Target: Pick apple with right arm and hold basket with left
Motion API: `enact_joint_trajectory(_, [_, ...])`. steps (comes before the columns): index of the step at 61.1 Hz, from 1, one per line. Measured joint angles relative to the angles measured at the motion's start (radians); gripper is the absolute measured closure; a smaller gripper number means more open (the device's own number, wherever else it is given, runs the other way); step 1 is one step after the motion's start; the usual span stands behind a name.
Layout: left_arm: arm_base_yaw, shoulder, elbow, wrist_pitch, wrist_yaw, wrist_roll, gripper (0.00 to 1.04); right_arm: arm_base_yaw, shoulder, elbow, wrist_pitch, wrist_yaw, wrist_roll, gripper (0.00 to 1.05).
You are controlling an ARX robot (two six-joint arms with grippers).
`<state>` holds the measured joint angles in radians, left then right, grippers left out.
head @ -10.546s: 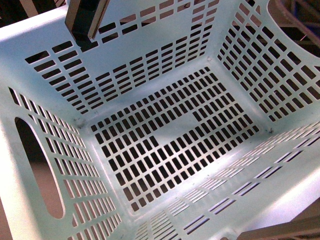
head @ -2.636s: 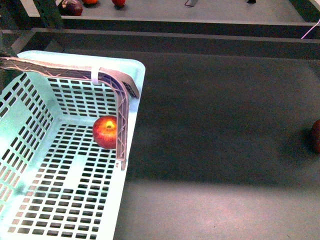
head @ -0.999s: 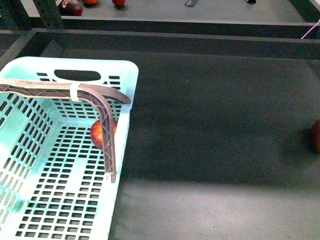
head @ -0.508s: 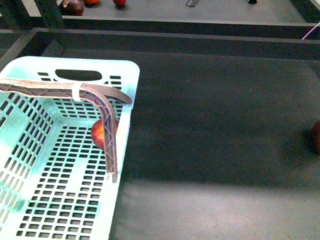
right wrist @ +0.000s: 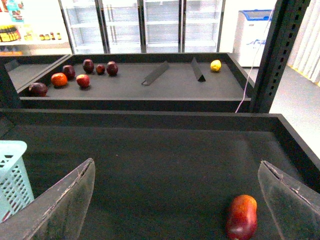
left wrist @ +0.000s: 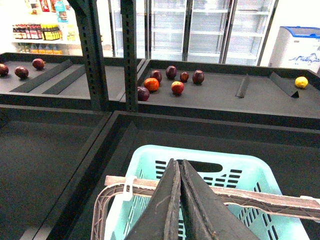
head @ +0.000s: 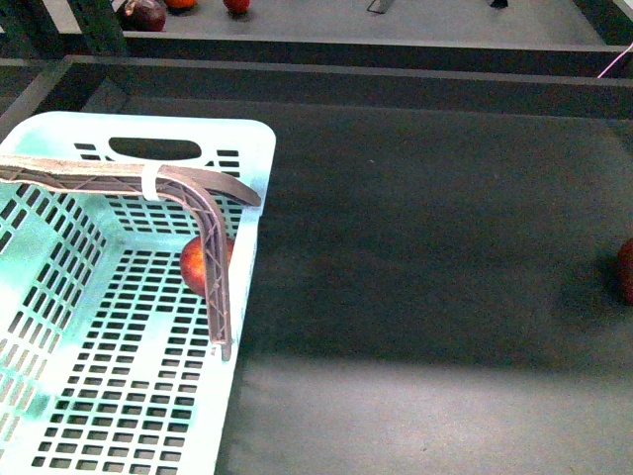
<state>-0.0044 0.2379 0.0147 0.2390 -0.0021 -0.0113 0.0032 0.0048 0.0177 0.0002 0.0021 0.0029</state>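
Mint basket (head: 59, 139): not held by left gripper (left wrist: 176, 200), jaws pressed together, handle draped across the rim. Apple (head: 195, 265): inside, far corner. Right gripper (right wrist: 175, 200): spread wide, empty, above second red fruit (right wrist: 241, 216).

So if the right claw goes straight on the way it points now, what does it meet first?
Probably the red fruit lying on the dark tray floor between the open right claw's fingers, toward the one beside it; depth is unclear.

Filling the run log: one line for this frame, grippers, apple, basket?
left gripper: shut, over basket | right gripper: open, empty | apple: in basket | second red fruit: on shelf floor
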Motion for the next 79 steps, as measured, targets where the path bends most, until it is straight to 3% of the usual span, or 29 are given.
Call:
enact_joint_trajectory(14, [0.0, -0.063, 0.0, -0.064, 0.0, 0.0, 1.01, 0.0, 0.0, 0.0, 0.0, 0.0, 0.0, 0.09])
enact_joint_trajectory(21, [0.0, -0.207, 0.0, -0.228, 0.001, 0.0, 1.01, 0.0, 0.0, 0.0, 0.0, 0.0, 0.0, 0.09])
enact_joint_trajectory(69, [0.0, -0.232, 0.0, -0.238, 0.001, 0.0, 1.01, 0.0, 0.0, 0.0, 0.0, 0.0, 0.0, 0.09])
enact_joint_trajectory(79, [0.0, -0.232, 0.0, -0.238, 0.001, 0.0, 0.72, 0.0, 0.0, 0.0, 0.0, 0.0, 0.0, 0.09])
